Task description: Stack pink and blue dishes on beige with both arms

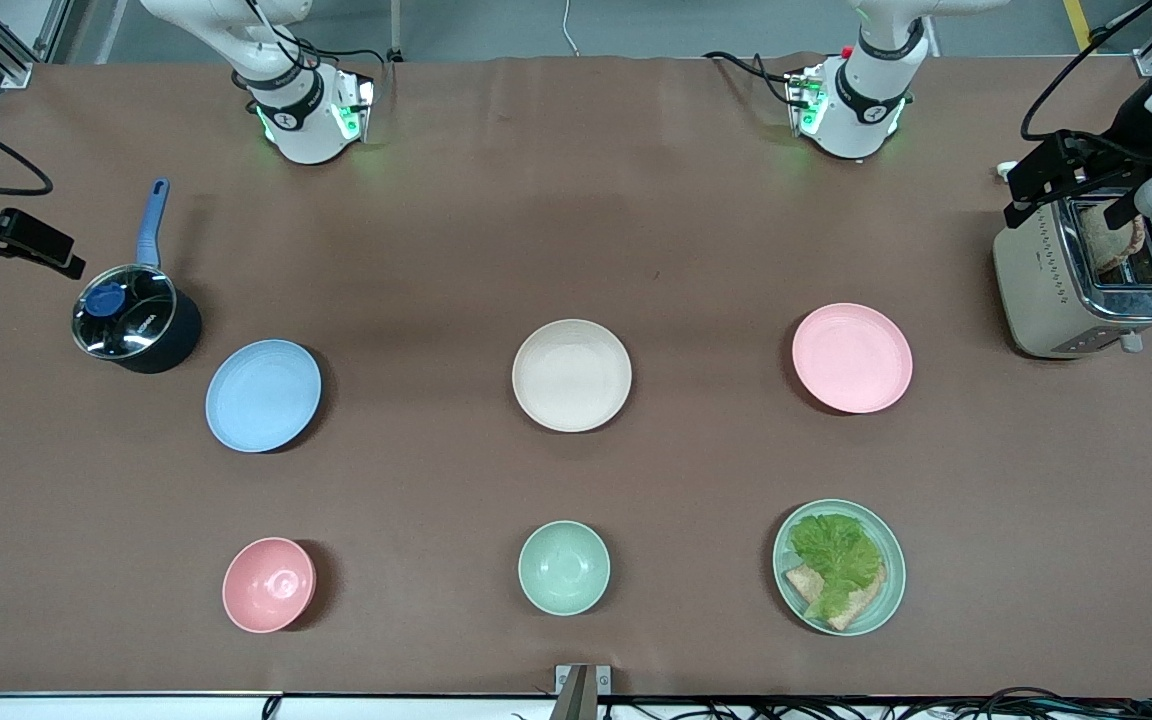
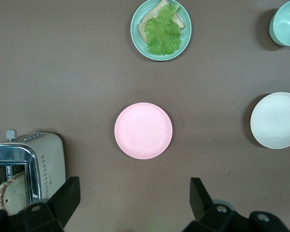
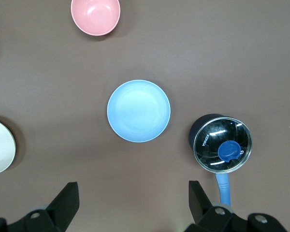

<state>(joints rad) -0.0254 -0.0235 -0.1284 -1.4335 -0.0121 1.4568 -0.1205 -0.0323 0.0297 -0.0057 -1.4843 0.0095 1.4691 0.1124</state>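
Counter (image 1: 576,200): a long surface under a matte brown cover, with both arm bases standing along the edge farthest from the front camera.
Toaster (image 1: 1086,280): cream and chrome, at the left arm's end of the counter, a slice of bread (image 1: 1116,240) standing in one slot.
Saucepan (image 1: 136,320): dark, with a glass lid and a blue handle, at the right arm's end of the counter, just beside the blue plate.
Beige plate (image 1: 572,375): mid-counter, lying flat, bare, between the blue and pink plates and well apart from both.
Blue plate (image 1: 263,395): flat on the counter toward the right arm's end, roughly in a row with the beige plate; nothing on it.
Pink plate (image 1: 852,357): flat on the counter toward the left arm's end, between the beige plate and the toaster; nothing on it.
Green plate (image 1: 894,570): nearer the front camera than the pink plate, carrying a lettuce leaf (image 1: 836,555) laid over bread.
Pink bowl (image 1: 269,584): nearer the front camera than the blue plate, upright.
Mint-green bowl (image 1: 564,567): nearer the front camera than the beige plate, upright.
Left gripper (image 2: 135,198): up in the air above the counter near the pink plate, the toaster close alongside; jaws spread wide apart, holding nothing.
Right gripper (image 3: 133,198): up in the air above the counter near the blue plate and the saucepan; jaws spread wide apart, holding nothing.
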